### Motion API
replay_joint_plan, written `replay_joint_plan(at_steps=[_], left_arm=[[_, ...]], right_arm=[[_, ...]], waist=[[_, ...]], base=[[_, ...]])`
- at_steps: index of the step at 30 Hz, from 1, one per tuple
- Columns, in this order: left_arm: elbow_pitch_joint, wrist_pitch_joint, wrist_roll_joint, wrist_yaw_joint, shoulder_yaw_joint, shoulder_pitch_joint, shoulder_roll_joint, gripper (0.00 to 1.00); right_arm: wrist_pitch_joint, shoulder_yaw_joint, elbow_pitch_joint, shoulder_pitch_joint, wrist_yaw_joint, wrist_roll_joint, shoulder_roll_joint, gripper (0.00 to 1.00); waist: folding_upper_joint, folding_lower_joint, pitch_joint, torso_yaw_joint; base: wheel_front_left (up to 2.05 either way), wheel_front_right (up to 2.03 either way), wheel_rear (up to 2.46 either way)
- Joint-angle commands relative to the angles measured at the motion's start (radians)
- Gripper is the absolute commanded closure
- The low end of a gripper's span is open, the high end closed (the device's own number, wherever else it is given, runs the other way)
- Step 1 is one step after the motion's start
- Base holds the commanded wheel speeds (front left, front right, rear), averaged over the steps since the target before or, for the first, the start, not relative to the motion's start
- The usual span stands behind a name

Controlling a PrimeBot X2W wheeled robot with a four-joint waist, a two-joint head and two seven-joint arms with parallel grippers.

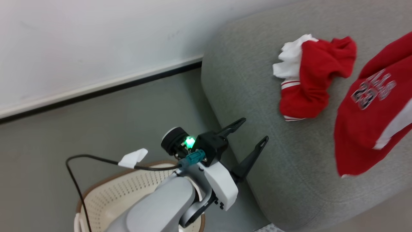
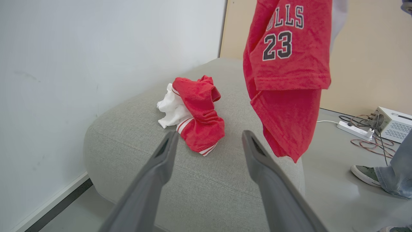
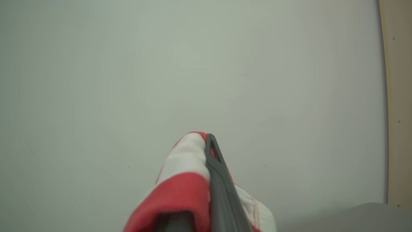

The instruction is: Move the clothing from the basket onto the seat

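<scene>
One red garment with white lining [image 1: 305,83] lies crumpled on the grey seat [image 1: 257,80], also seen in the left wrist view [image 2: 196,116] on the seat [image 2: 209,187]. The red "23" jersey [image 1: 370,129] [image 2: 286,64] hangs in the air over the seat's right part, held from above. My right gripper [image 3: 201,138] is shut on a red and white fold of it. My left gripper [image 1: 255,129] [image 2: 210,133] is open and holds nothing, at the seat's near corner, above the cream basket [image 1: 112,193], whose inside my arm mostly hides.
A white wall and dark baseboard [image 1: 96,90] run behind the grey floor. A black cable with a white tag [image 1: 132,158] crosses the basket. On the floor right of the seat lie a power strip [image 2: 354,130], a grey device [image 2: 392,129], and a person's shoe [image 2: 365,174].
</scene>
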State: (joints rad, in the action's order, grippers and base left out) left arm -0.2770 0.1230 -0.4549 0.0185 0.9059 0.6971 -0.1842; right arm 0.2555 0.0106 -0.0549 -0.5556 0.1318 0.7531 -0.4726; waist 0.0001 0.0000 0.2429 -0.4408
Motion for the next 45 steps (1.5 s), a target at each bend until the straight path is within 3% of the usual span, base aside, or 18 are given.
replay_joint_plan(at_steps=[1, 6, 14, 23, 36, 37, 39, 44, 45], left_arm=[[0.005, -0.008, 0.014, -0.005, 0.001, 0.024, -0.01, 0.0], [0.01, -0.019, 0.027, -0.006, 0.002, 0.057, -0.021, 0.0], [0.034, -0.026, 0.048, 0.007, -0.018, 0.123, -0.048, 0.0], [0.041, -0.02, 0.052, 0.016, -0.027, 0.149, -0.062, 0.0], [0.045, -0.016, 0.035, 0.031, -0.034, 0.151, -0.075, 0.0], [0.043, -0.015, 0.034, 0.033, -0.034, 0.149, -0.076, 0.0], [0.041, -0.013, 0.031, 0.035, -0.034, 0.146, -0.076, 0.0], [0.038, -0.013, 0.027, 0.041, -0.032, 0.146, -0.077, 0.0], [0.037, -0.011, 0.027, 0.041, -0.032, 0.145, -0.078, 0.0]], right_arm=[[0.001, -0.026, -0.026, -0.053, -0.002, 0.031, -0.034, 1.0], [0.0, -0.055, -0.099, -0.137, -0.002, 0.053, -0.098, 1.0], [-0.002, -0.088, -0.312, -0.325, -0.002, 0.093, -0.208, 1.0], [-0.074, 0.038, -0.557, -0.438, -0.002, 0.063, -0.254, 1.0], [-0.347, 0.244, -0.846, -0.497, -0.002, 0.093, -0.274, 1.0], [-0.373, 0.254, -0.859, -0.495, -0.002, 0.103, -0.271, 0.95], [-0.406, 0.266, -0.872, -0.493, -0.002, 0.123, -0.269, 0.73], [-0.425, 0.296, -0.883, -0.488, -0.002, 0.151, -0.277, 0.51], [-0.422, 0.304, -0.881, -0.486, -0.002, 0.153, -0.276, 0.12]], waist=[[-0.0001, 0.0, 0.075, 0.052], [-0.0001, 0.0, 0.147, 0.103], [-0.0001, 0.0, 0.281, 0.212], [-0.0001, 0.0, 0.337, 0.274], [-0.0001, 0.0, 0.349, 0.302], [-0.0001, 0.0, 0.347, 0.301], [-0.0001, 0.0, 0.344, 0.299], [-0.0001, 0.0, 0.337, 0.296], [-0.0001, 0.0, 0.333, 0.295]], base=[[0.0, 0.0, 0.0], [0.0, 0.0, 0.0], [0.0, 0.0, 0.0], [0.0, 0.0, 0.0], [0.0, 0.0, 0.0], [0.0, 0.0, 0.0], [0.0, 0.0, 0.0], [0.0, 0.0, 0.0], [0.0, 0.0, 0.0]])
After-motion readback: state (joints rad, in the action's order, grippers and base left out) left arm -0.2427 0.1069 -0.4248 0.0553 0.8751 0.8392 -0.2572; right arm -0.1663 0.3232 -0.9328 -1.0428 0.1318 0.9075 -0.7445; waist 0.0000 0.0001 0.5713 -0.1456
